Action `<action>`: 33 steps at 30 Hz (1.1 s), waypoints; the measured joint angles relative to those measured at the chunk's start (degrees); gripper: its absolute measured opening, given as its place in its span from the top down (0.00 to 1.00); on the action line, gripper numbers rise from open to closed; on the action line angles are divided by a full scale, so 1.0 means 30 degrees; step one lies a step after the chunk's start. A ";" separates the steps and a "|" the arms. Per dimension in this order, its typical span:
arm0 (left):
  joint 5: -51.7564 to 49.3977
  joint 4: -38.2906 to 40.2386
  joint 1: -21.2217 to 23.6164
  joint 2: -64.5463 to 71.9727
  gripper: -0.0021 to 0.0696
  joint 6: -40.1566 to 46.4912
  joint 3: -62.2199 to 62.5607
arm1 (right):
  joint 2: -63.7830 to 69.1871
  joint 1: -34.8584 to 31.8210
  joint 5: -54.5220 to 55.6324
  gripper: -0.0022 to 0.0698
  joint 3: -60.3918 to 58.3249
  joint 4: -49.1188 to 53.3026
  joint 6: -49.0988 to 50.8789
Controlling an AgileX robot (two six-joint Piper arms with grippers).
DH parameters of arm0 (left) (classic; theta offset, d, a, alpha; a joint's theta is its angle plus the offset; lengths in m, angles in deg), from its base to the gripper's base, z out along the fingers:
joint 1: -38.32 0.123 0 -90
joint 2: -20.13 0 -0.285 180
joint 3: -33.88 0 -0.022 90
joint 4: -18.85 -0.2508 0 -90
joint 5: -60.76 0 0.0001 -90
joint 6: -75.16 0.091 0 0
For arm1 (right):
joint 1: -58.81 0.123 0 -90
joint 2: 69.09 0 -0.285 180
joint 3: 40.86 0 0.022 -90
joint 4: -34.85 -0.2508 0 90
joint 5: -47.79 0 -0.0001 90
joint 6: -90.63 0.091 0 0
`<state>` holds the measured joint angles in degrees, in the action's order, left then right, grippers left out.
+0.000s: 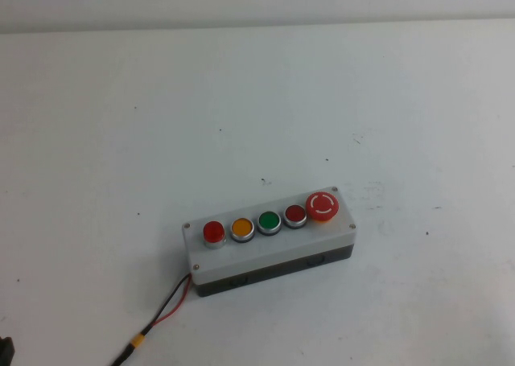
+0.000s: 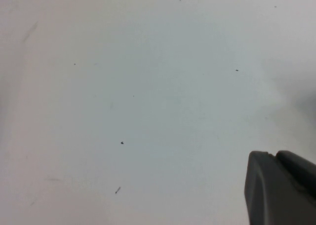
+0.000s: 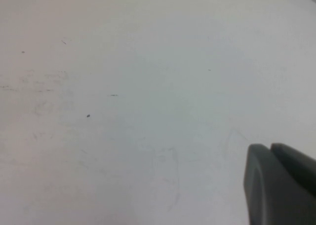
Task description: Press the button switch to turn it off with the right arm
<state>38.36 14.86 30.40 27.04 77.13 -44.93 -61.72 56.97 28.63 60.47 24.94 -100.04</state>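
The button switch (image 1: 213, 232) sat at the left end of a row of five on a grey box (image 1: 265, 257), in the near middle of the white bench (image 1: 121, 141). It was small, round, bright red and see-through, with a chrome ring; it looked brighter than its neighbours, so probably lit. Judgement: a stiff, spring-loaded plastic cap with short travel, not fragile. It needs no grasp, only a straight downward push on the middle of the cap. The box looked light and might slide or tip under an off-centre push.

Next along the row: a yellow button (image 1: 242, 228), a green button (image 1: 269, 221), a darker red button (image 1: 295, 215), then a large red mushroom button (image 1: 323, 206) at the right end. The yellow one stood just beside the target, so a wide or skewed tip could catch both.

Red and black wires (image 1: 165, 311) left the box's left end towards the near edge.

Neither arm showed in the high view. The left gripper (image 2: 279, 188) appeared only as a dark corner in the left wrist view, over bare bench; the right gripper (image 3: 279, 183) likewise in the right wrist view, with the box out of sight. Both were fully shut; nothing seen held.
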 joint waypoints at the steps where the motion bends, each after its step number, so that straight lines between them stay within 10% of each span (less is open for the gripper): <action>1: 0.0000 0.0000 0.0000 0.0000 0.97 0.0000 0.0000 | 0.0000 0.0000 -0.0079 0.99 0.0000 0.0000 0.0000; 33: 0.0000 0.0000 0.0000 0.0000 0.97 0.0000 0.0000 | 0.0000 0.0788 -0.0193 0.99 0.0000 -0.1012 -0.0082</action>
<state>38.36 14.86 30.40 27.04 77.13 -44.93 -61.72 59.33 28.05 60.47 21.90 -100.29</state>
